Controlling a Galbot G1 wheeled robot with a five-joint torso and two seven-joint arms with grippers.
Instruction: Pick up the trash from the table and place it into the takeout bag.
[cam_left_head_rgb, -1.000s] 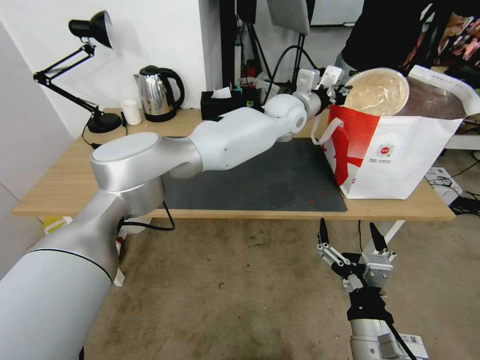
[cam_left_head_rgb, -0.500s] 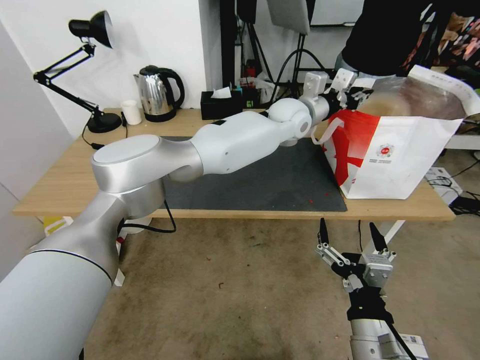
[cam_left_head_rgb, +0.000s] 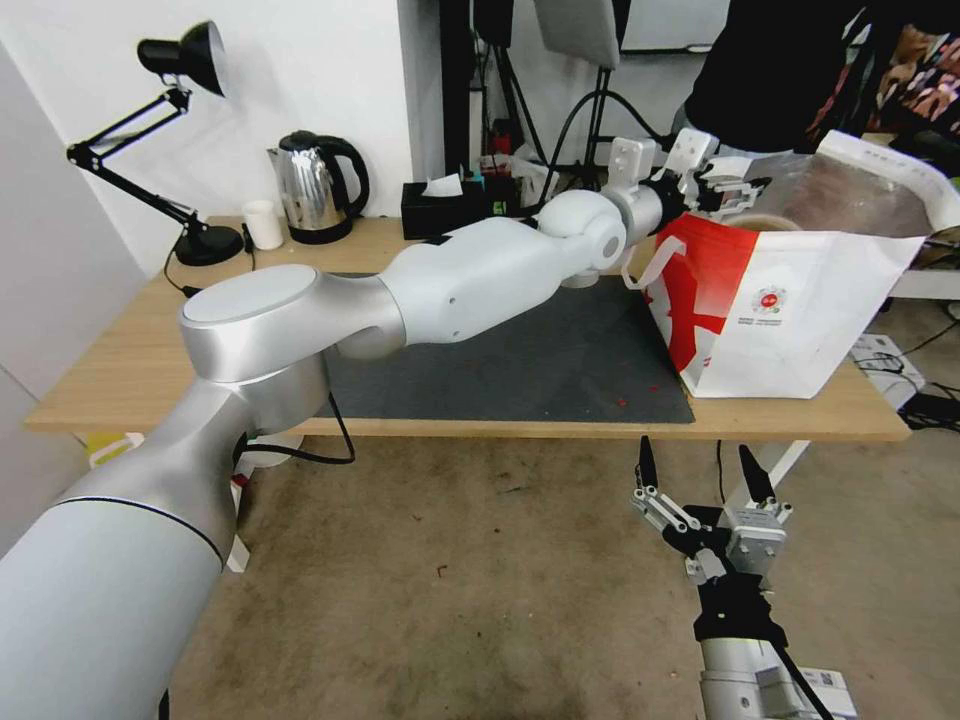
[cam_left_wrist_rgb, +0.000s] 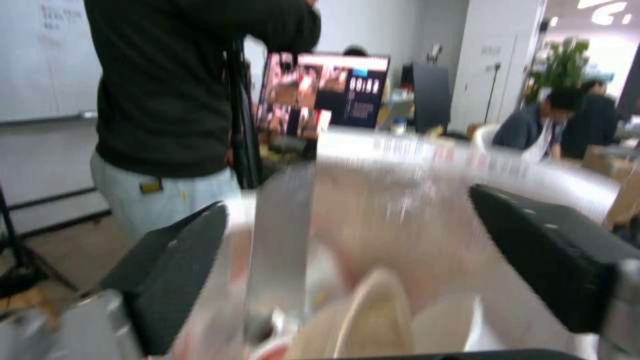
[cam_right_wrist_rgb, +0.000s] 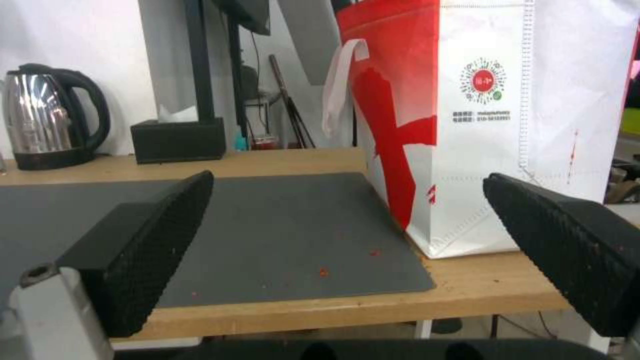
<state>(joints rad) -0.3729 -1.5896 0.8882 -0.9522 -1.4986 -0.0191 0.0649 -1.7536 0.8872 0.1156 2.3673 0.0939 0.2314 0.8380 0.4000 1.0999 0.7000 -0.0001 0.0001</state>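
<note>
While the left arm stretches out across the table (cam_left_head_rgb: 140, 370), the left gripper (cam_left_head_rgb: 728, 187) hangs over the open mouth of the takeout bag (cam_left_head_rgb: 800, 310), fingers spread w/ nothing between them. Just under it the tan paper bowl (cam_left_head_rgb: 762, 221) sits inside the bag, only its pale rim poking above the bag's edge. The bag (white w/ a big red patch, small round red logo, white loop handle) stands at the right end of the table, just right of the dark grey mat (cam_left_head_rgb: 520, 360). The right gripper (cam_left_head_rgb: 700, 470) waits low in front of the table edge, fingers apart and empty.

Left wrist view: the black fingers (cam_left_wrist_rgb: 173, 280) are wide open over the silver lining, and the tan bowl (cam_left_wrist_rgb: 373, 320) lies tilted below them, blurred.

Right wrist view: the right gripper's pads (cam_right_wrist_rgb: 140, 250) are open too, w/ the mat (cam_right_wrist_rgb: 267, 220) (a few red crumbs on it) and the bag (cam_right_wrist_rgb: 493, 125) beyond.
</note>
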